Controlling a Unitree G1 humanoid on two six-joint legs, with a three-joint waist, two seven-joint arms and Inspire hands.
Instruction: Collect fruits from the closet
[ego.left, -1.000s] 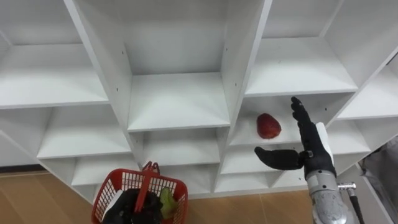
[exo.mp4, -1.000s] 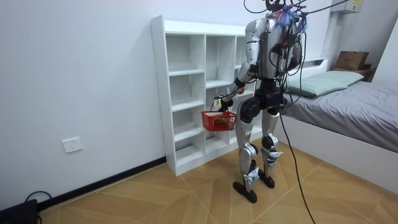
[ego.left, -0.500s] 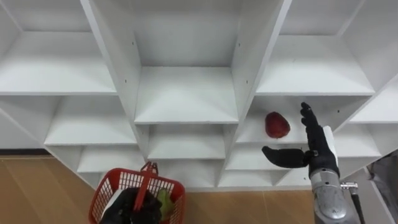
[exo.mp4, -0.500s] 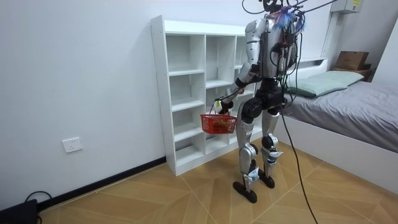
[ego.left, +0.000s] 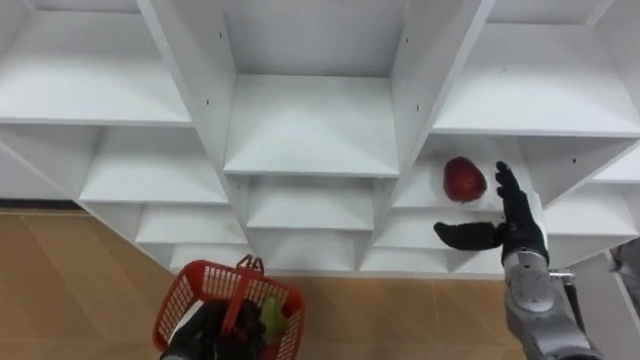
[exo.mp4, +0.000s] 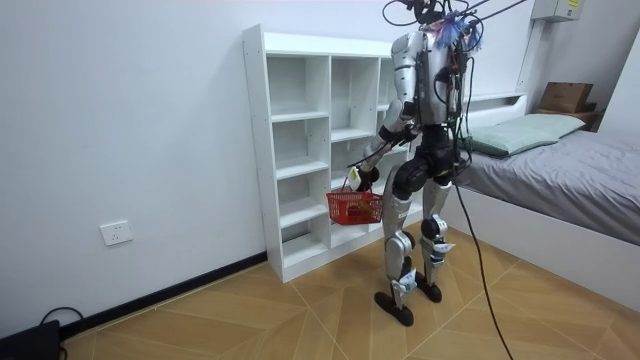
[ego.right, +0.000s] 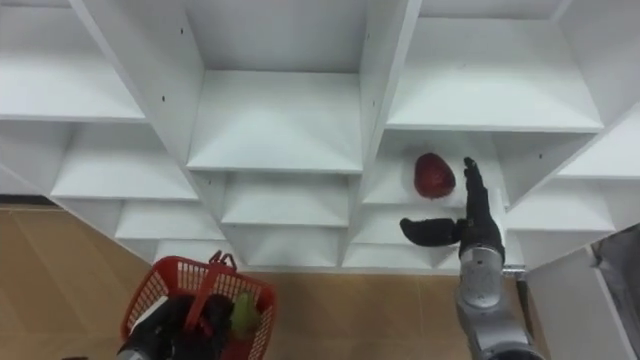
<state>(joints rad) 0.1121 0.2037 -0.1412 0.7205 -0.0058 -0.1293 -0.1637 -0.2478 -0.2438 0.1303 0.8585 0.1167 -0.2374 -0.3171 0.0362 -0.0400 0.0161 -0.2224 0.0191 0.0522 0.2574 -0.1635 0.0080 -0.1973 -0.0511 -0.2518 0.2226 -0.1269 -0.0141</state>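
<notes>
Fruit (ego.left: 464, 180) update: one red, roundish piece is sitting on a shelf (ego.left: 425, 198) in the right-hand column of the white closet (ego.left: 310, 120), around 2 o'clock in my left eye view. My right robot hand (ego.left: 518, 232) is up in front of that cubby, fingers straight and thumb spread wide, holding nothing. The fruit is at about 11 o'clock from the palm, near but not touching. My left robot hand (ego.left: 222, 332) is down at 7 o'clock, curled round the handle (ego.left: 245, 268) of the red basket (ego.left: 185, 300). There's a green item (ego.left: 268, 318) in it, can't tell what.

Handling guess: it looks smooth-skinned and firm, probably light, so weight isn't the worry. Rolling and slipping is, because nothing on that shelf would stop it if I nudge it toward the front. I'd take it around the widest part, thumb on one side and fingers on the other, and squeeze gently so it doesn't bruise. Then lift it clear of the shelf edge before heading for the basket.
</notes>
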